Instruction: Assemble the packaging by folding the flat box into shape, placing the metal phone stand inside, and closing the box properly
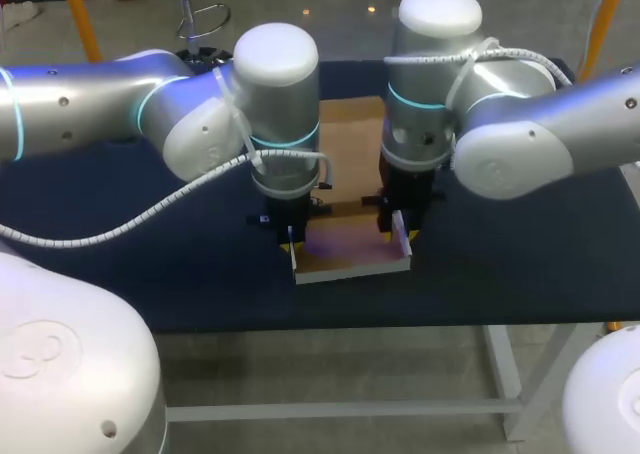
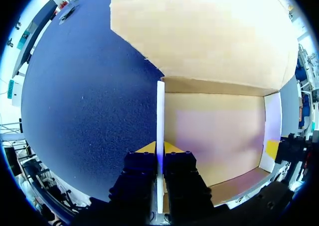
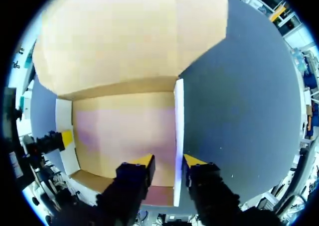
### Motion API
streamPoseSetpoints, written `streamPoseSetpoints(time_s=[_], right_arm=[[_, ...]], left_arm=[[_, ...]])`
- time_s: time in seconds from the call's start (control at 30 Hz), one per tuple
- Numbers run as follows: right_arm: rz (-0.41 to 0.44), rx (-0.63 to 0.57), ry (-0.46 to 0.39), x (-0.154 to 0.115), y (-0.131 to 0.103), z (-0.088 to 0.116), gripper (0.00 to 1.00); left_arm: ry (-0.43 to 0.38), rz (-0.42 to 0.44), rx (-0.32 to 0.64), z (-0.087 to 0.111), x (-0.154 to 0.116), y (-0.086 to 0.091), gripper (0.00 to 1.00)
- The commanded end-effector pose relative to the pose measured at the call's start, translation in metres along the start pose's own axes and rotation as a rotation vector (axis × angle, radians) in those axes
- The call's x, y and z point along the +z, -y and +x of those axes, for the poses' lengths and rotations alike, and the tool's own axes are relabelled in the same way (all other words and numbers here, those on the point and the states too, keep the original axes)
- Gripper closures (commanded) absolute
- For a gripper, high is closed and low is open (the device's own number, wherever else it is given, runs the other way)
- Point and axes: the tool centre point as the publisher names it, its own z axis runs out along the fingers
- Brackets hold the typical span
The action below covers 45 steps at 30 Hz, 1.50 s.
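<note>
A brown cardboard box (image 1: pixel 350 144) lies half folded in the middle of the dark blue table (image 1: pixel 150 274), its lid panel flat behind the tray part. My left gripper (image 1: pixel 292 239) is shut on the box's upright white left side wall (image 2: pixel 160 111), which is pinched between its yellow tips (image 2: pixel 159 147). My right gripper (image 1: pixel 400 229) straddles the upright right side wall (image 3: pixel 179 116) with its fingers apart (image 3: pixel 169 160); a gap shows between the inner finger and the wall. The box floor (image 2: pixel 214 136) is bare. No phone stand is in view.
Bare blue tabletop lies to the left of the box (image 2: pixel 89 96) and to its right (image 3: pixel 239 106). The table's front edge runs just below the box in the head view. Both arms hang low over the box's two sides.
</note>
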Motion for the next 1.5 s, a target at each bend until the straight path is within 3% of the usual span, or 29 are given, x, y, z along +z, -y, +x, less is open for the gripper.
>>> streamPoseSetpoints(time_s=[0.03,0.67,0.77,0.83,0.87,1.23,1.37,1.5], right_arm=[[-0.039,-0.014,-0.028,-0.010,0.011,-0.006,0.00],[-0.214,-0.295,-0.190,-0.056,0.031,-0.029,0.00],[-0.249,-0.391,-0.256,-0.061,0.035,-0.034,0.00],[-0.283,-0.546,-0.313,-0.064,0.043,-0.038,0.00],[-0.287,-0.566,-0.296,-0.065,0.043,-0.038,0.00],[-0.287,-0.566,-0.296,-0.065,0.043,-0.038,0.00],[-0.345,-0.826,-0.367,-0.080,0.062,-0.040,0.00],[-0.407,-1.003,-0.407,-0.092,0.082,-0.052,0.00]], left_arm=[[0.007,0.011,0.001,0.000,-0.003,-0.002,1.00],[0.020,0.033,0.054,-0.005,-0.007,-0.004,1.00],[0.023,0.032,0.059,-0.007,-0.005,-0.004,1.00],[0.024,0.030,0.061,-0.008,-0.004,-0.004,1.00],[0.025,0.029,0.062,-0.009,-0.004,-0.004,1.00],[0.037,0.018,0.058,-0.015,-0.002,-0.002,1.00],[0.035,0.011,0.059,-0.017,-0.001,0.000,1.00],[0.032,0.006,0.068,-0.018,-0.002,0.000,1.00]])
